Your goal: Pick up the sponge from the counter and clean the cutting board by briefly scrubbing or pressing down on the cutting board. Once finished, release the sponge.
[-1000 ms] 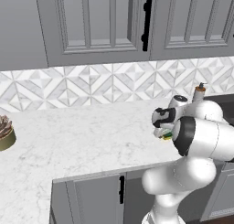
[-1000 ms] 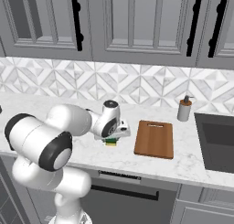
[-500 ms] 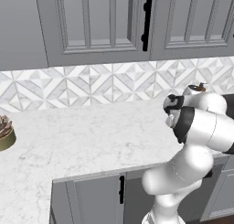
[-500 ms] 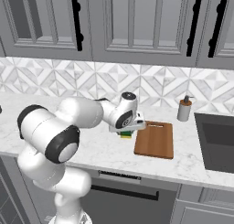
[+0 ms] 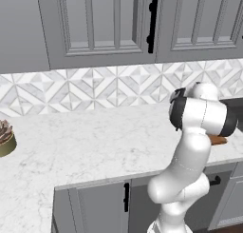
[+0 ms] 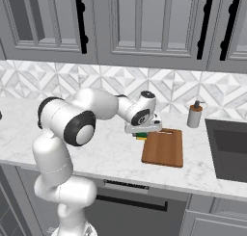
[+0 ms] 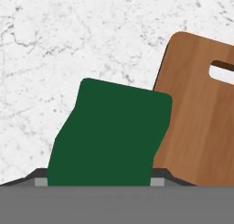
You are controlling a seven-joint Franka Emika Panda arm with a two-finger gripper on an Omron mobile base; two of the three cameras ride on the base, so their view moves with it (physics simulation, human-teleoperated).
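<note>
My gripper is shut on the sponge, a dark green block with a yellow base. In the hand view the sponge fills the lower middle and my fingertips show on either side of it. It hangs just above the white marble counter, at the far left corner of the cutting board. The reddish-brown board lies flat to the right of the sponge in the hand view, its handle slot at the far end, and the sponge's right edge overlaps the board's left edge. Behind my arm in the left base view a sliver of the board shows.
A soap dispenser stands against the backsplash behind the board. A dark sink lies to the right of the board. A potted plant sits at the counter's far left. Grey cabinets hang overhead.
The arm has swung right along the counter with the sponge in its grip, from open marble up to the board's left edge.
</note>
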